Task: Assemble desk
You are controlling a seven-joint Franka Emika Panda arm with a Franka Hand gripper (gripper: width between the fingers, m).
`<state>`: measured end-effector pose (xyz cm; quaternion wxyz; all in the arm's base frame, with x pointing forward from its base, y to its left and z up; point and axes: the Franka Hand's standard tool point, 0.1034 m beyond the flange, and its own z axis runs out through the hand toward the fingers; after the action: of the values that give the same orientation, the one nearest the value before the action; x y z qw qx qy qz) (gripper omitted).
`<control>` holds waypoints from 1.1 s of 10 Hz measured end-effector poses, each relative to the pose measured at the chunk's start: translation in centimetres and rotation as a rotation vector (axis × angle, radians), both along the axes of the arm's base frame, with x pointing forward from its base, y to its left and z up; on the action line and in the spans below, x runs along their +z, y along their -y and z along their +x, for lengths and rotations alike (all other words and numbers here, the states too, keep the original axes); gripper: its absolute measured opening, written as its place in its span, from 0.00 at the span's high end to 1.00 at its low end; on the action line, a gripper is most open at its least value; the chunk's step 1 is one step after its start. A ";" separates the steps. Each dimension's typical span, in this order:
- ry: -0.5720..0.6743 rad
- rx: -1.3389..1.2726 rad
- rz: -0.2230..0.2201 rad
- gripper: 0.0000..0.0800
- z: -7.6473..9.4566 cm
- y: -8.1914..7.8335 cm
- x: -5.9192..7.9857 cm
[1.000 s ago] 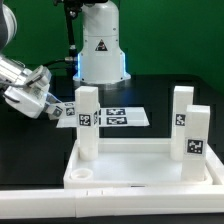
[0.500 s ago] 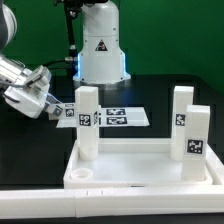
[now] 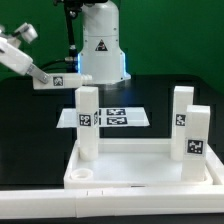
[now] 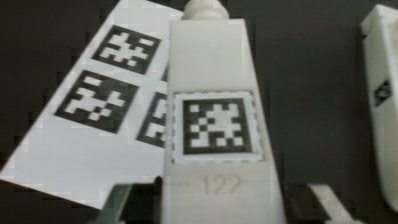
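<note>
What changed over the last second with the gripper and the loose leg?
The gripper rose and swung toward the exterior view's left, carrying the fourth leg off the table near the marker board; its fingers closed further during the second. The desk top and the three legs standing in it, one at the exterior view's left and two at its right, stayed put.

White desk legs (image 3: pixel 88 120) and marker board (image 3: pixel 112 118) bear black-and-white square tags; black table (image 3: pixel 30 130).

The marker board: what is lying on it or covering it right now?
In the wrist view, a white tagged leg crosses in front of the marker board, hiding its edge; whether it touches is unclear. In the exterior view an upright leg masks part.
</note>
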<state>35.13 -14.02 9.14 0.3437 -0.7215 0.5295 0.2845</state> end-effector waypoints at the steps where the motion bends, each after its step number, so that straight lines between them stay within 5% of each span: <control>1: 0.029 0.025 -0.008 0.64 0.1 0.3 0.0; 3: 0.105 0.068 -0.003 0.64 1.9 1.9 1.6; 4: 0.179 0.109 -0.040 0.64 4.4 3.3 3.0; 6: 0.291 0.166 -0.188 0.64 7.5 2.4 3.9; 7: 0.305 0.144 -0.247 0.64 7.0 2.4 3.7; 9: 0.353 0.140 -0.388 0.64 7.4 3.0 3.7; 10: 0.385 0.197 -0.422 0.64 8.6 4.3 4.4; 11: 0.440 0.244 -0.500 0.64 10.9 4.9 5.2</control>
<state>46.03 -18.96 14.34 0.2258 -0.8852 0.4061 0.0225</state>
